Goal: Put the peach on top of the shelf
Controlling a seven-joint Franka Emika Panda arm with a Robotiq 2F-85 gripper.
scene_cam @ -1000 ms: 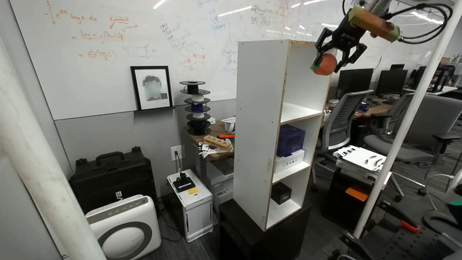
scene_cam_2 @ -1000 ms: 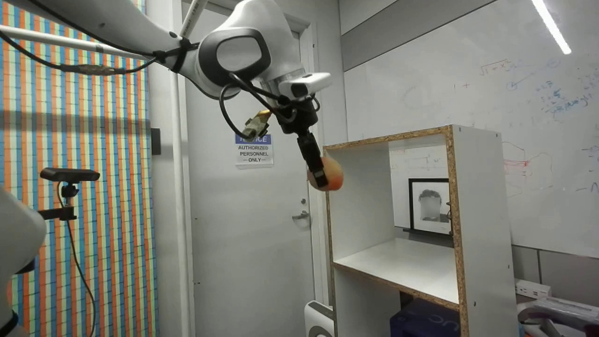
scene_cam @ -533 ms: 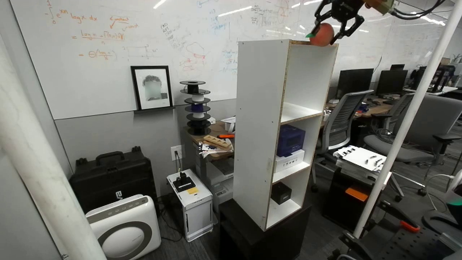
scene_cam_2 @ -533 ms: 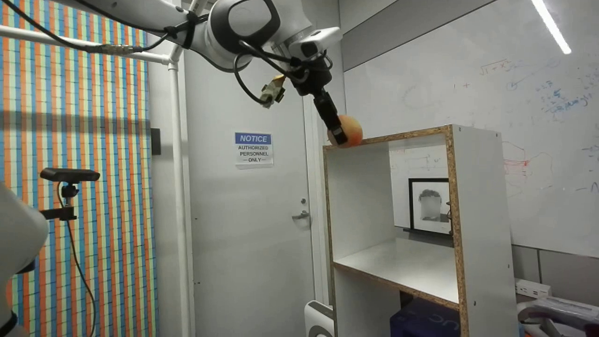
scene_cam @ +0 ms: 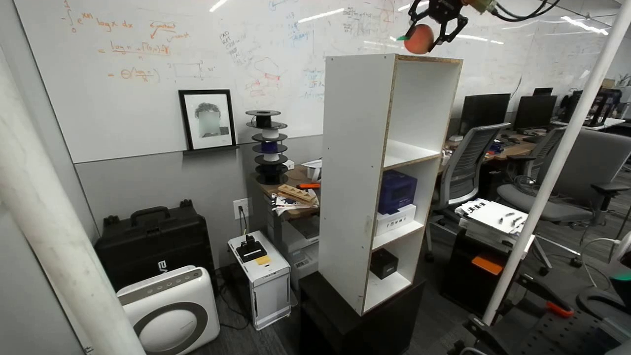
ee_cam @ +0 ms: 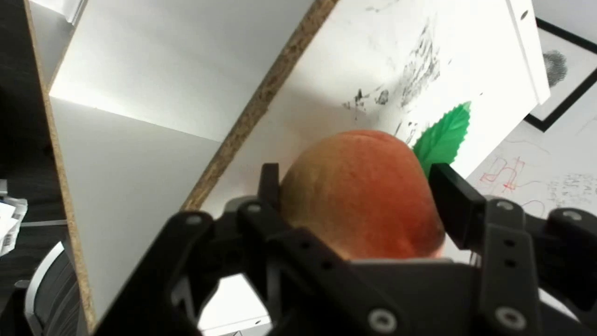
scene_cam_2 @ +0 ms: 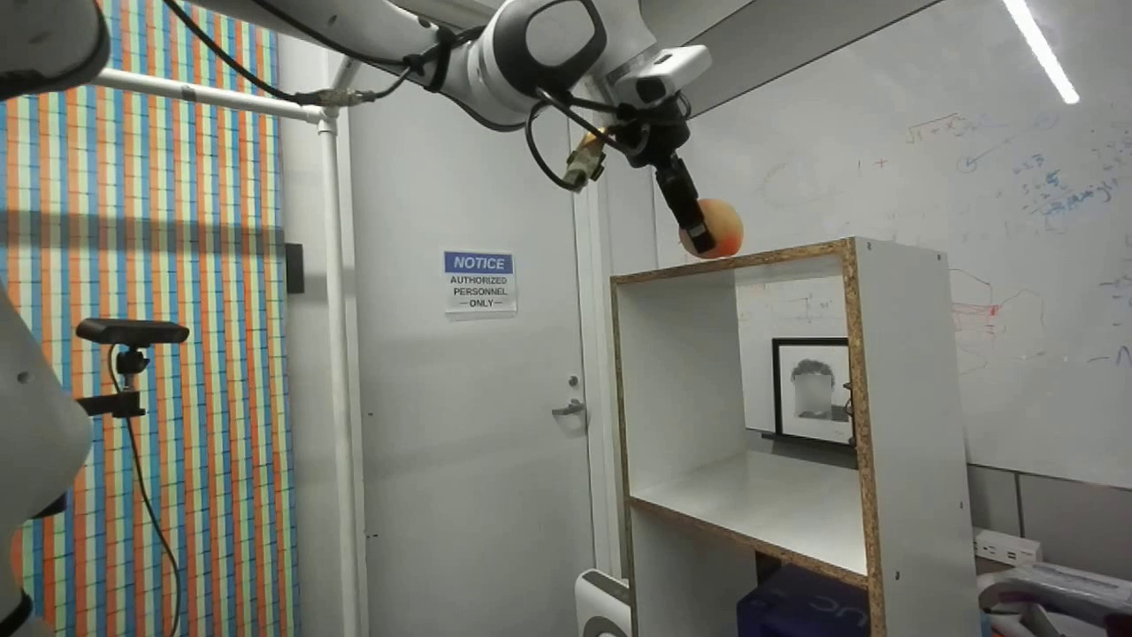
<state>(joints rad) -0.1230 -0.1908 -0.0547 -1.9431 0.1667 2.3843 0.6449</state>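
The peach (scene_cam: 419, 39) is round, orange-red, with a green leaf (ee_cam: 445, 135). It shows in both exterior views (scene_cam_2: 725, 226) and in the wrist view (ee_cam: 364, 191). My gripper (scene_cam_2: 700, 237) is shut on it, one finger on each side, and points down at a tilt. The white shelf (scene_cam: 355, 148) stands upright with its flat top below the peach. In the wrist view the peach is over the shelf's top surface (ee_cam: 396, 28), inside the chipboard front edge (ee_cam: 261, 93). I cannot tell whether it touches the top.
A blue box (scene_cam: 397, 191) and a white box (scene_cam: 396, 220) stand in the shelf's middle compartment, a black box (scene_cam: 384, 263) in the lowest. A black cabinet (scene_cam: 345, 315) supports the shelf. A whiteboard (scene_cam_2: 1044, 310) is behind. A white pole (scene_cam: 552, 158) stands in front.
The gripper and peach have risen from in front of the top compartment to above the shelf top, then moved inward over it. The grip on the peach is the same.
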